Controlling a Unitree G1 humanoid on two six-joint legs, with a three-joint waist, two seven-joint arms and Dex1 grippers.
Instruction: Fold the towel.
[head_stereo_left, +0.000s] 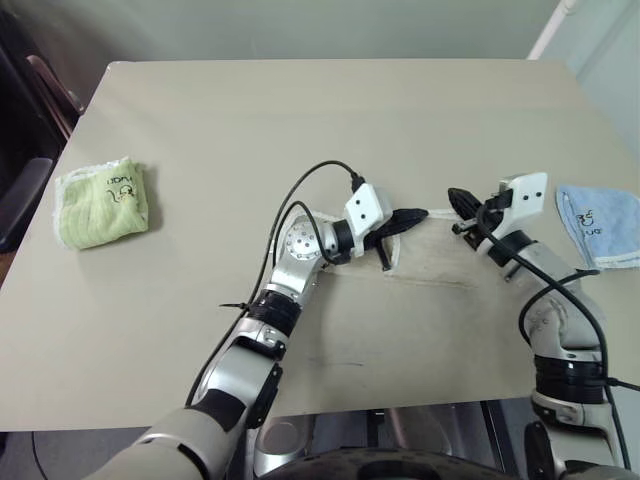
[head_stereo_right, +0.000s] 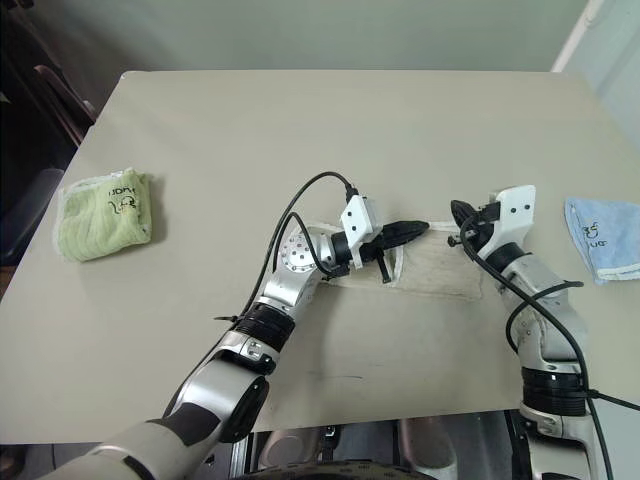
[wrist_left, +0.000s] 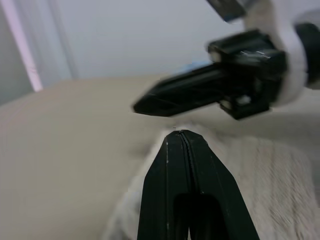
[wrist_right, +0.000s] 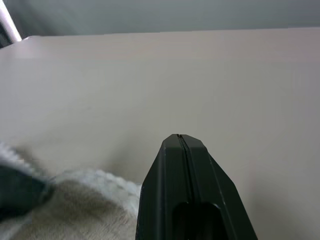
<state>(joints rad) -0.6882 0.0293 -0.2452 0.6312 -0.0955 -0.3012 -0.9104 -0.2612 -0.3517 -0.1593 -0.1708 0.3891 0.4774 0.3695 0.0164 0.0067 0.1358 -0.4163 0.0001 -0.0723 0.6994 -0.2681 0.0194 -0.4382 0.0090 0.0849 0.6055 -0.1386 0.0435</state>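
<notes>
Towel: beige, lying flat on the surface toward its near edge, between the two arms; white corded edging along the far side.
Towel shape: a long strip running left to right, a shorter flap hanging toward the near edge by the left arm.
Left gripper: over the middle part of the towel's far edge, pointing right along the far edge; jaws pressed fully together, tips just above or on the cloth, contact not clear; whether any cloth is pinched cannot be told.
Right gripper: at the towel's far right corner, pointing away from the robot; jaws fully together, nothing visible between them in the right wrist view; fluffy towel edge just beside the black fingers.
Gap between grippers: small, tips near each other over the far edge, not touching.
Green towel: folded, near the left edge of the surface, well apart from the beige one.
Blue towel: folded, at the right edge of the surface, near the right arm.
Containers: none seen.
Surface: tan, broad bare stretch beyond the towel up to the far edge; bare strip also between towel and near edge.
Edges: far corners rounded; dark chair shapes past the left side.
</notes>
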